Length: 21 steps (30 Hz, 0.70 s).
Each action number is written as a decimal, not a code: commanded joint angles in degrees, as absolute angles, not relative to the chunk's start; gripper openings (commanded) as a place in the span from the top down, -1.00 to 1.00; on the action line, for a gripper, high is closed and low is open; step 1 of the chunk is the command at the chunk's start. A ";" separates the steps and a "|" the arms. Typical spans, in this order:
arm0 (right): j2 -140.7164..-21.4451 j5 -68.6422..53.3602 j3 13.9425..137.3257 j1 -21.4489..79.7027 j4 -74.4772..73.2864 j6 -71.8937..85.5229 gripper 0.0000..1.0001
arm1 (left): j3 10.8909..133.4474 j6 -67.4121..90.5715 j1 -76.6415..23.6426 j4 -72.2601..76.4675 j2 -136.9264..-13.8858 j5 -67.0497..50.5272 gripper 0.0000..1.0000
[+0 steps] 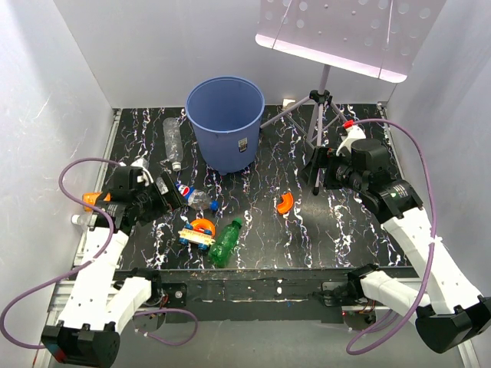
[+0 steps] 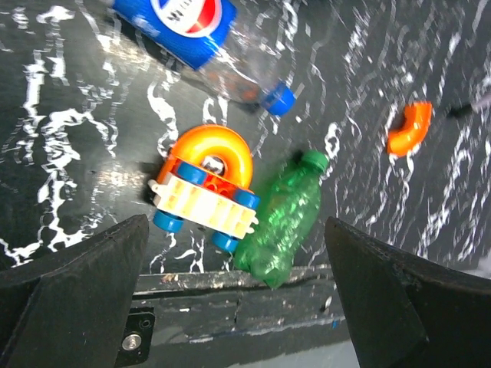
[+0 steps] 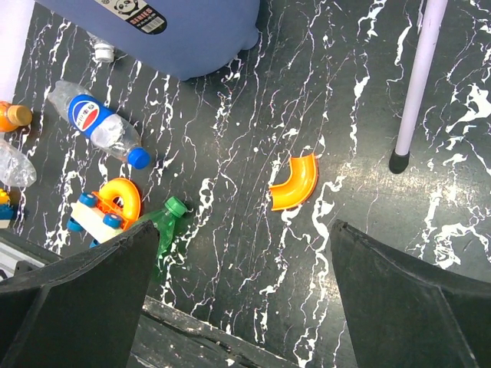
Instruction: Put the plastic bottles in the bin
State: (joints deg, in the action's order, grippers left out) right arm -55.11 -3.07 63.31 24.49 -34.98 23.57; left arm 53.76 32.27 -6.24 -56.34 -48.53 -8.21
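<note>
- Step in hand: approach and pick, I judge; no bottle is held, and none shows inside the bin (image 1: 225, 123), which stands upright at the far middle of the table (image 1: 307, 245)
- Left pincer (image 2: 236, 230): fingers spread wide, nothing btwn them; it hangs over the near-left part of the table, looking down on the green bottle (image 2: 280, 222) and the wheeled toy (image 2: 205, 192)
- Green bottle lies on its side at the near edge, cap pointing far-right; the toy is just beside it on the left, maybe touching, can't tell
- Pepsi bottle (image 2: 201, 34), blue cap, lies just far of the toy, apart from the green one
- Clear bottle (image 1: 173, 142) lies on its side just left of the bin
- Right pincer (image 3: 245, 230): also spread, empty, up over the right-middle of the table; orange curved piece (image 3: 294, 182) is below it and a tripod leg (image 3: 414, 77) to its far right; no bottle close to it
- Next move, my guess: left arm takes the green bottle, since it sits most nearly under the fingers
- That calls for shifting right a bit, turning the wrist so the fingers straddle the body across its width, dropping w/o catching the toy, pinching, lifting, then carrying far to the bin's rim
</note>
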 commanded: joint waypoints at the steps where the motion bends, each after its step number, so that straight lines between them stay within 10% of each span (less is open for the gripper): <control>1: -54.58 -3.95 63.81 24.43 -32.96 23.47 -0.97 | 53.78 26.90 -10.27 -56.42 -45.62 -14.33 -0.99; 21: -56.60 -7.03 66.00 24.43 -33.66 25.31 -0.96 | 61.44 26.01 -52.73 -56.87 -72.24 9.14 -0.99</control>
